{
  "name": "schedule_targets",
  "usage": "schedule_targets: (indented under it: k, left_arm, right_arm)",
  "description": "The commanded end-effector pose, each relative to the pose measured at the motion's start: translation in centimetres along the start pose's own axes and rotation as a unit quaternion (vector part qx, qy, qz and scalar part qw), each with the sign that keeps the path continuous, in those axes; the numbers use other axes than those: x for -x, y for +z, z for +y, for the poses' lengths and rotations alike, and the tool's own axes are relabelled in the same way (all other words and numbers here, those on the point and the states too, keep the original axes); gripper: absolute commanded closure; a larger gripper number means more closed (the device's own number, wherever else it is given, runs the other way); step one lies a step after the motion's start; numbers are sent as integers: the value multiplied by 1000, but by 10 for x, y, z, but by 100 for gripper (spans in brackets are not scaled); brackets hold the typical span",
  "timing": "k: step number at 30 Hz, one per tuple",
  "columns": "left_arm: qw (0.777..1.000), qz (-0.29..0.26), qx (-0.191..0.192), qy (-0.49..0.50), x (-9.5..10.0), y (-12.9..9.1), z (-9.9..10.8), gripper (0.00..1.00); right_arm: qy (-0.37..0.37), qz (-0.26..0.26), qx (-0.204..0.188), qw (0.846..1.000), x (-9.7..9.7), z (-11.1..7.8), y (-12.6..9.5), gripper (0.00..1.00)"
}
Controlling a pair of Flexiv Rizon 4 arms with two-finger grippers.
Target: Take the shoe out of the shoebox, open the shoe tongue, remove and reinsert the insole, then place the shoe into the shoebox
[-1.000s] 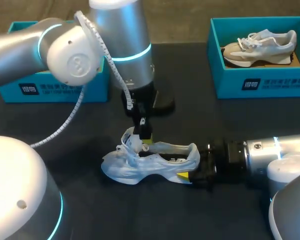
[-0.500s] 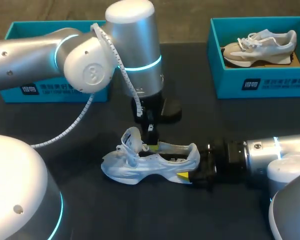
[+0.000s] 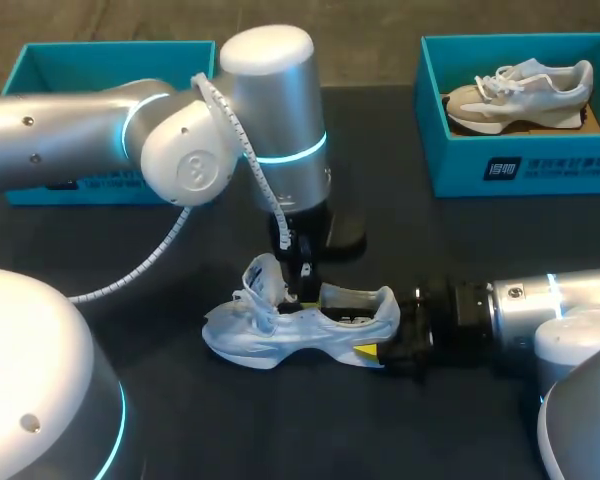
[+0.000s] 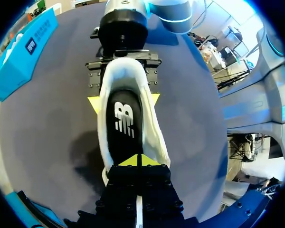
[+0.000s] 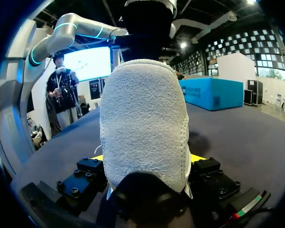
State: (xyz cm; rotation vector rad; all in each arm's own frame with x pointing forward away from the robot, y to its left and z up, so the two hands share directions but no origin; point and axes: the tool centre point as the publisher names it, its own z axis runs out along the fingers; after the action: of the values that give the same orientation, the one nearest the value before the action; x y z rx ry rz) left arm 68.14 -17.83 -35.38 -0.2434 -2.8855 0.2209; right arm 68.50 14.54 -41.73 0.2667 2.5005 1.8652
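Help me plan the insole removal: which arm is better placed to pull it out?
Left. The left tool hangs over the opening of the shoe, tips at the insole. The right tool is clamped on the heel from both sides, steadying the shoe, so it should probably just hold.

table (image 3: 460, 240) dark | left shoebox (image 3: 80, 60) | right shoebox (image 3: 540, 170) | pale shoe (image 3: 270, 335)

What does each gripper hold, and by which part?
The right gripper holds the pale shoe by its heel. The left gripper is shut above the insole; a grip there cannot be told.
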Motion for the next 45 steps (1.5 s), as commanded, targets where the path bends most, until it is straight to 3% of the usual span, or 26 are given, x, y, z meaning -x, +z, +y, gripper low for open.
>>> schedule_targets:
  k: [1, 25, 34, 45]
  left_arm:
    - [1000, 17, 3, 3, 6, 15, -3, 100]
    - [1000, 20, 14, 8, -15, 33, 7, 100]
    - [998, 36, 52, 3, -9, 49, 3, 100]
    - [997, 46, 65, -10, -16, 58, 4, 100]
  right_arm:
    - [0, 0, -2, 1000, 0, 0, 1, 100]
    - [0, 0, -2, 1000, 0, 0, 1, 100]
    - [0, 0, -2, 1000, 0, 0, 1, 100]
    - [0, 0, -2, 1000, 0, 0, 1, 100]
